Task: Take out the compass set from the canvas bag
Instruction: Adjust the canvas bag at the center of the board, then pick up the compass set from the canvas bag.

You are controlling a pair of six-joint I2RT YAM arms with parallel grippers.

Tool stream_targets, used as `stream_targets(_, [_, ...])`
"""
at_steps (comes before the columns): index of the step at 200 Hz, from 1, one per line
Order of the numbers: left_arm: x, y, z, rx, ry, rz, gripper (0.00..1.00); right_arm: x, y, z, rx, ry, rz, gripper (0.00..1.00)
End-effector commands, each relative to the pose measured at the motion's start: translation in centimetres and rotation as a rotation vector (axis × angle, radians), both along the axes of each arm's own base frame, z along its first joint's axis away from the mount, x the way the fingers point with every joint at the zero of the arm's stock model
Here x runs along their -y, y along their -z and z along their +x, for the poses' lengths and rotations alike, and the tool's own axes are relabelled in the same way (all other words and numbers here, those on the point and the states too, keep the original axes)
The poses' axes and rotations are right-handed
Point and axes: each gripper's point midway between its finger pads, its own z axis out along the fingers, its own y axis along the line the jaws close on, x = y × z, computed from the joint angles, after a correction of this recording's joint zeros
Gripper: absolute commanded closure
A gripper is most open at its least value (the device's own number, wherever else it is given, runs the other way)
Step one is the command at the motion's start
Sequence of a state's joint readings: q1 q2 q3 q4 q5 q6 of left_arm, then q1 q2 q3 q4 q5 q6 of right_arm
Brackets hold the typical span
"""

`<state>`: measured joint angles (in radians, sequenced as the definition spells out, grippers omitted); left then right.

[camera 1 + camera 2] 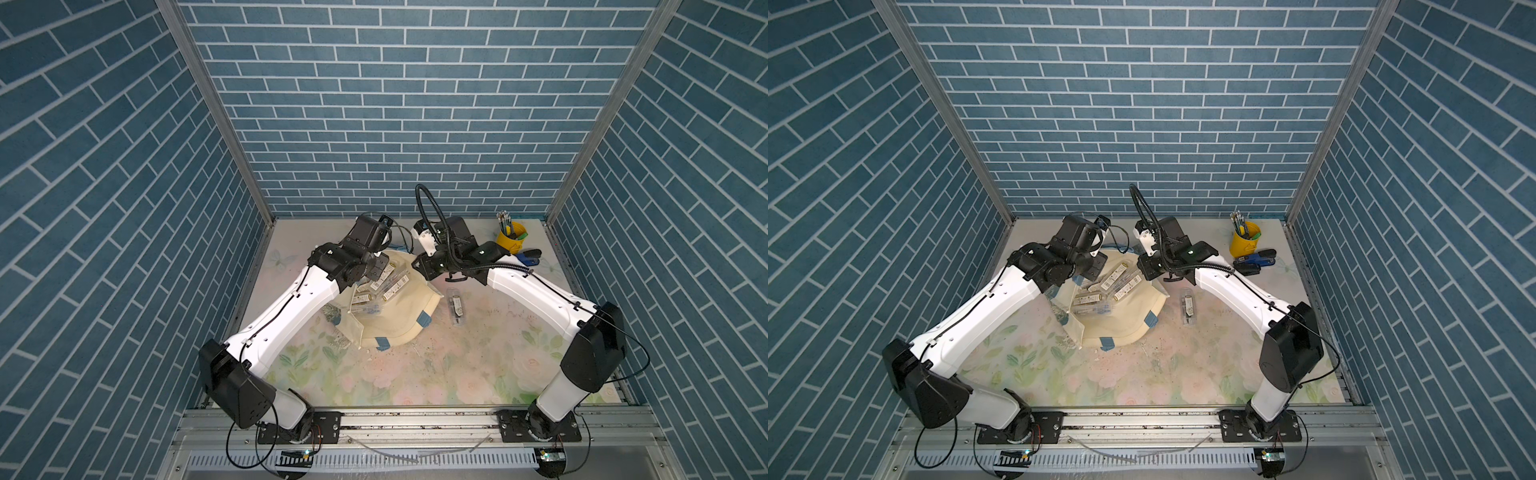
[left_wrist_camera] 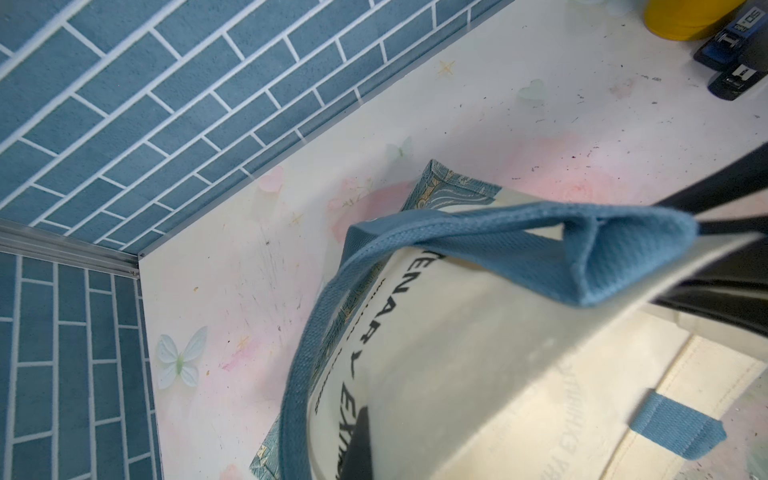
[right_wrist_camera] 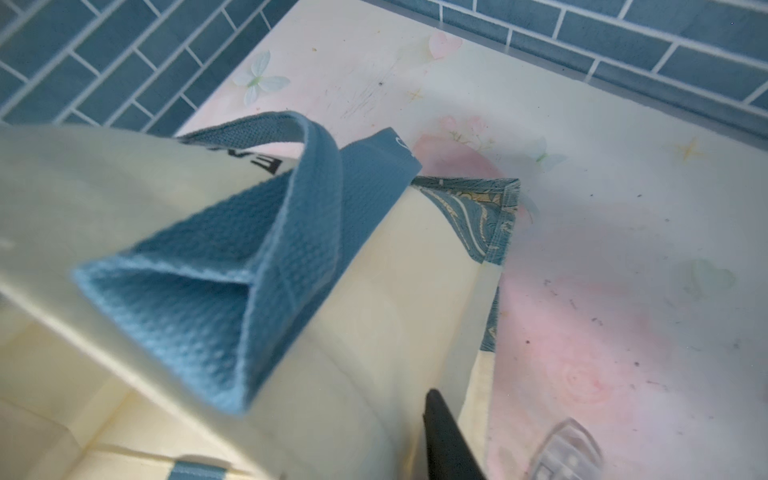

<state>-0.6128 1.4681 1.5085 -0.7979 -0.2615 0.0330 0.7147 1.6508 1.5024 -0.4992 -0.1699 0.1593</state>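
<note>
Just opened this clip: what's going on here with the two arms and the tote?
Both arms reach to the far rim of the canvas bag, which sits on the table with its mouth open. The left hand is shut on the rim near a blue strap. Whether the right hand grips anything is unclear. Several clear cases are still inside, and one more case lies on the table beside the bag.
</note>
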Motion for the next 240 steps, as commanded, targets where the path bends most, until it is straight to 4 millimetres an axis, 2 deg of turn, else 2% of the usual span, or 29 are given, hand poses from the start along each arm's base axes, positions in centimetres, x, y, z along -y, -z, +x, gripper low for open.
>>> stream_targets(1, [-0.3, -2.5, -0.4, 0.054, -0.011, -0.063, 1.0, 1.1, -4.7, -2.6, 0.072, -0.025, 0.133, 0.53])
stream_targets(16, [0.1, -2.6, -0.6, 0.055, 0.004, -0.09, 1.0, 1.0, -5.0, -4.7, 0.134, -0.102, 0.113, 0.48])
stream_targets(37, [0.6, -2.5, -0.9, 0.041, 0.028, -0.109, 1.0, -0.2, -4.8, -8.0, 0.251, -0.271, 0.125, 0.47])
stream_targets(73, [1.0, -2.6, -1.2, 0.03, 0.052, -0.127, 1.0, -4.5, -4.3, -15.4, 0.436, -0.581, 0.236, 0.53])
stream_targets(81, [1.0, -2.8, -1.3, 0.026, 0.054, -0.129, 1.0, -5.7, -3.5, -16.7, 0.455, -0.616, 0.258, 0.54])
stream_targets(93, [1.2, -3.0, -1.3, 0.027, 0.06, -0.135, 1.0, -7.0, -0.9, -17.5, 0.462, -0.65, 0.252, 0.54])
stream_targets(110, [1.6, -3.1, -1.3, 0.026, 0.075, -0.147, 1.0, -8.0, 3.6, -17.1, 0.465, -0.698, 0.166, 0.58])
stream_targets(123, [1.8, -3.1, -1.3, 0.023, 0.086, -0.155, 1.0, -8.1, 6.7, -15.7, 0.495, -0.69, 0.074, 0.58])
stream_targets(144, [2.0, -2.8, -1.6, 0.004, 0.09, -0.163, 1.0, -8.2, 9.4, -13.0, 0.496, -0.612, 0.063, 0.57])
stream_targets(156, [1.9, -2.8, -1.7, 0.006, 0.09, -0.168, 1.0, -8.5, 10.7, -12.2, 0.474, -0.594, 0.074, 0.58])
stream_targets(176, [1.9, -3.0, -1.9, 0.012, 0.099, -0.176, 1.0, -9.0, 12.5, -10.9, 0.478, -0.582, 0.054, 0.57])
stream_targets(200, [2.0, -3.0, -2.1, 0.012, 0.112, -0.177, 1.0, -9.5, 13.6, -9.8, 0.5, -0.595, 0.034, 0.54])
stream_targets(240, [2.4, -2.9, -2.6, 0.01, 0.149, -0.189, 1.0, -10.9, 13.9, -9.0, 0.501, -0.649, 0.012, 0.49])
